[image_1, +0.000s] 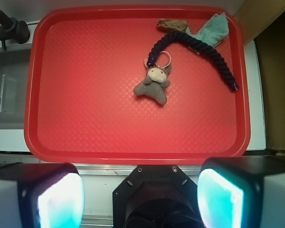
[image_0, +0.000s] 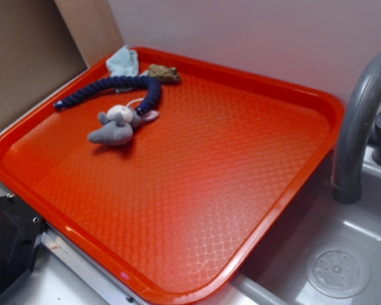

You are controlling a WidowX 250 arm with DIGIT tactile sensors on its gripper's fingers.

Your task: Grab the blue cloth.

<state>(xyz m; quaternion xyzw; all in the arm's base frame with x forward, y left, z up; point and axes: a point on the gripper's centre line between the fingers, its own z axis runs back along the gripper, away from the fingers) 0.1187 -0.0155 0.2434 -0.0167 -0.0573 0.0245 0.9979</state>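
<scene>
A red tray (image_1: 85,118) sits beside a sink; the gripper (image_1: 140,197), spread wide and empty, is well short of the blue cloth (image_1: 213,29), and could snag the rope (image_1: 199,47) overlapping it.

The gripper (image_1: 142,190) shows only in the wrist view, at the bottom edge. Its jaws stand wide apart, with one pale cyan-lit finger pad (image_1: 59,199) at each lower corner and the black robot base between them. Nothing is held.
</scene>
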